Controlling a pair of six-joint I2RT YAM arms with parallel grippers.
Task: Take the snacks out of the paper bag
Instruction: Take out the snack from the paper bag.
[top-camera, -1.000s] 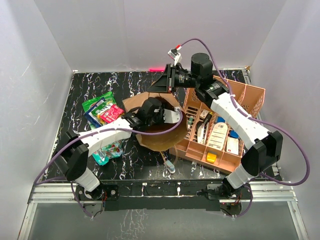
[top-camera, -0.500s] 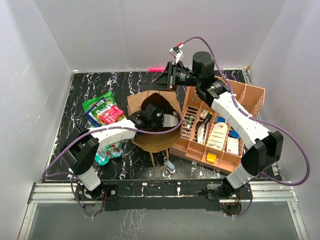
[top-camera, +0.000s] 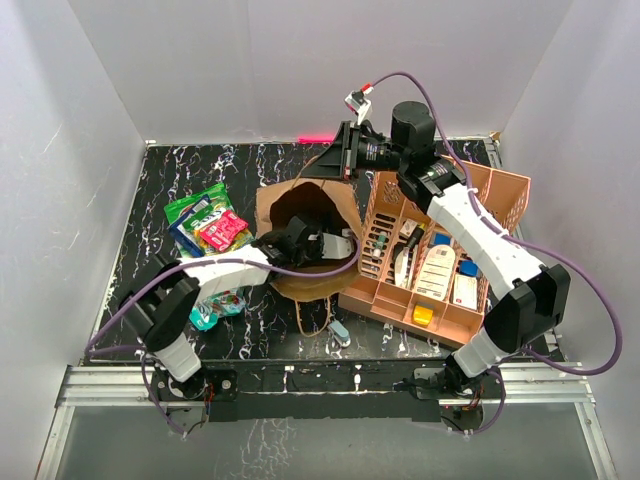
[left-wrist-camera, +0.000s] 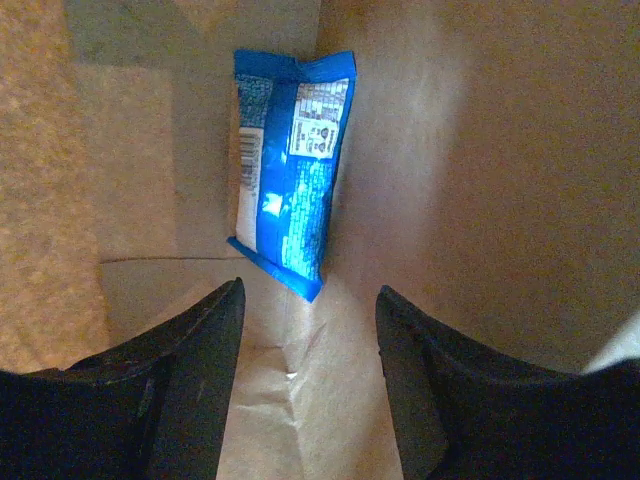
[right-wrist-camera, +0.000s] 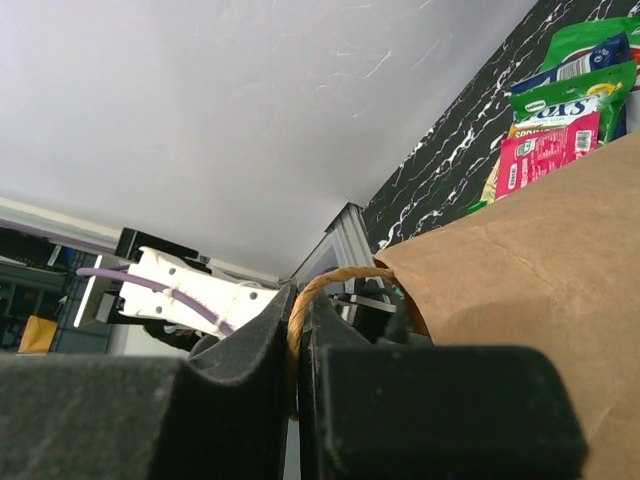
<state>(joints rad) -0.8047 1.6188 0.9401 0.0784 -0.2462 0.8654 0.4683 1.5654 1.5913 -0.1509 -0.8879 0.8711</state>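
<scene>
Since a second ago the right gripper has hauled the far rim of the paper bag up and back a bit, so the mouth gapes wider. The left arm has also moved its elbow slightly in, away from the near-left corner of the table and dipped further inside.

Fingers first: the left gripper is sitting spread about halfway, with nothing between the fingers and nothing touching them. The right one's are pressed together, pinching the bag's twisted loop handle.

Pose-wise, the left forearm runs low across the table from that near-left corner, and the wrist is buried in the bag's mouth. The right arm stretches from its base at the near edge, up over the orange tray, with the wrist turned left toward the bag's far rim.

The bag sits mid-table, right up against the tray's left side, mouth facing up, and its other handle lies flat toward the near edge. Inside, a blue packet lies along a crease of the brown paper. Its long axis points straight away from the fingertips, and its near corner is just ahead of them, not touching.

The rest of the snacks are piled near the table's left edge.
</scene>
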